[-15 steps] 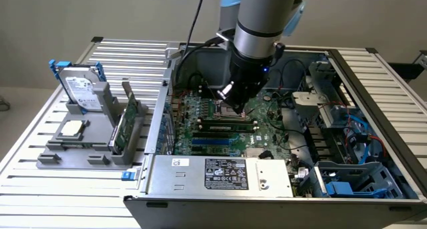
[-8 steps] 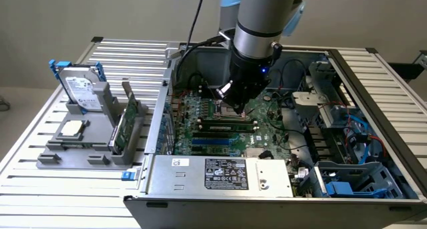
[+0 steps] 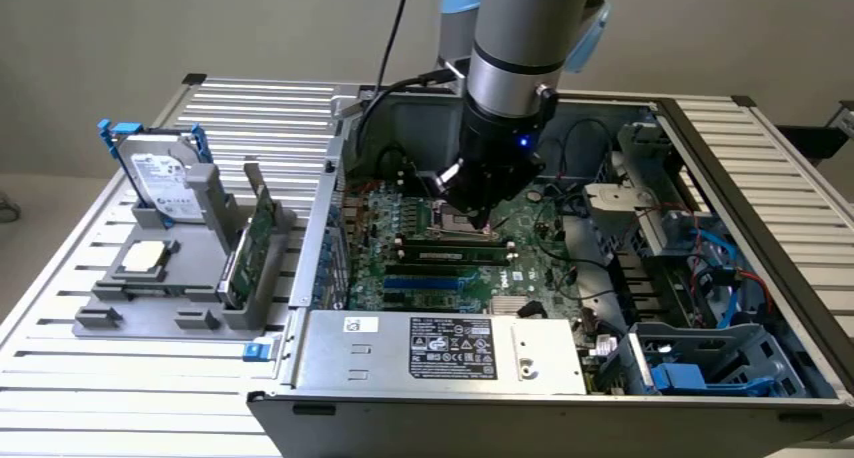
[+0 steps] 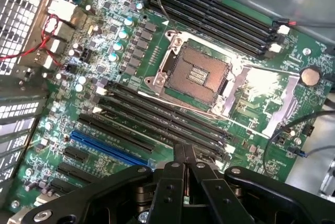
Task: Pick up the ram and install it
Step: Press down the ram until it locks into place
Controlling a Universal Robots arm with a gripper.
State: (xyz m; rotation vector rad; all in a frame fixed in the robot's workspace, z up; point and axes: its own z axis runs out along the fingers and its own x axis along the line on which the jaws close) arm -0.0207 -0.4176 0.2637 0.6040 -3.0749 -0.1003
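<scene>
My gripper [image 3: 470, 210] hangs low inside the open computer case, just over the motherboard [image 3: 534, 268] beside the CPU socket [image 3: 451, 221]. Its black fingers are shut, tips together, with nothing seen between them. In the wrist view the gripper [image 4: 184, 152] is poised over the row of long black memory slots [image 4: 157, 114] next to the bare socket [image 4: 196, 75]. A long narrow green stick, apparently the ram [image 3: 457, 244], lies along one slot just in front of the gripper in the exterior view. Whether the fingers touch it I cannot tell.
A grey holder [image 3: 127, 318] on the exterior view's left carries a silver hard drive with blue handles [image 3: 163, 181], a broad green card [image 3: 260, 233] and a square chip [image 3: 144, 260]. The power supply [image 3: 441, 343], case walls and cables [image 3: 707, 268] hem in the board.
</scene>
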